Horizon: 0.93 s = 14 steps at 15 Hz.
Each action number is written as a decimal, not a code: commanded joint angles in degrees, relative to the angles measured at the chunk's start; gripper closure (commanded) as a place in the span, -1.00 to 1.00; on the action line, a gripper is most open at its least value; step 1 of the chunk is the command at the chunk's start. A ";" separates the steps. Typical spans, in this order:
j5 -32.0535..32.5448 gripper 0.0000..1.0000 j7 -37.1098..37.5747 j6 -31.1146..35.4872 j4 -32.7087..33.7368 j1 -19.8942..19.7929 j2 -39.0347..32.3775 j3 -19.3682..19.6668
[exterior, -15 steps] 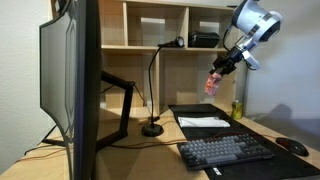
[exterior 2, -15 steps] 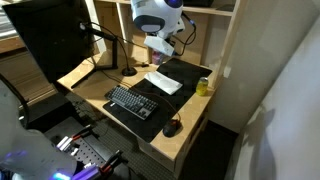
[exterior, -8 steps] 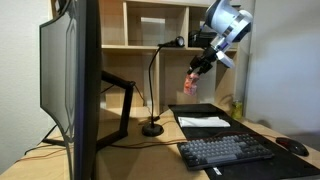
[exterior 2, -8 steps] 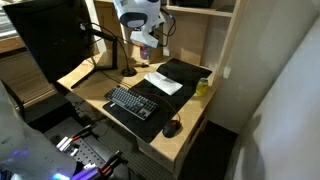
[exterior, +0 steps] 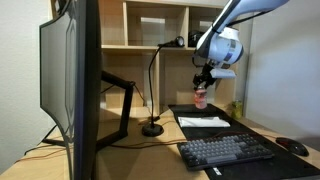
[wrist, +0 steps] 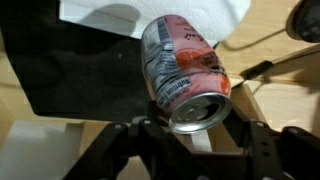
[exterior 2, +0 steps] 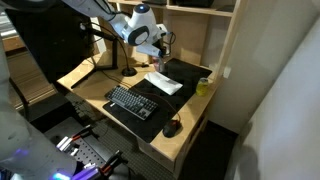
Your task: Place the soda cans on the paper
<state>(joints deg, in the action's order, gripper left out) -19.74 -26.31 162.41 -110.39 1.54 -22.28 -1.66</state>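
Hand (exterior: 204, 82) lowered toward paper (exterior: 203, 121), gripping pink can (wrist: 180, 65); black mat (wrist: 70, 70), wooden desk (exterior: 150, 152) beneath.

print on pink can (wrist: 185, 65) illegible

The pink can (wrist: 185, 75) is thin metal, its printed wall glossy, its top bare and silvery with a bright sheen. The paper (wrist: 90, 10) is white and matt. The mat (wrist: 70, 70) beneath is smooth matt black. The desk (wrist: 290, 112) is pale wood with a faint satin finish. The jaws look like matt black plastic.
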 commanded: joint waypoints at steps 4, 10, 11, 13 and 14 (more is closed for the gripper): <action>-3.65 0.17 0.97 -5.46 1.41 -12.34 -2.42 -8.82; -8.39 0.17 -4.16 -7.65 1.90 -17.13 -2.84 -13.56; -8.76 0.17 -4.02 -8.22 1.62 -17.53 -1.90 -13.54; -7.89 -0.33 -2.28 -6.17 0.97 -16.18 -2.15 -12.81; -7.94 0.17 -2.31 -6.36 1.10 -16.34 -2.12 -12.76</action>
<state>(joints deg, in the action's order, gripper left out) -27.72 -28.80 156.15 -109.35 -15.08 -24.45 -14.66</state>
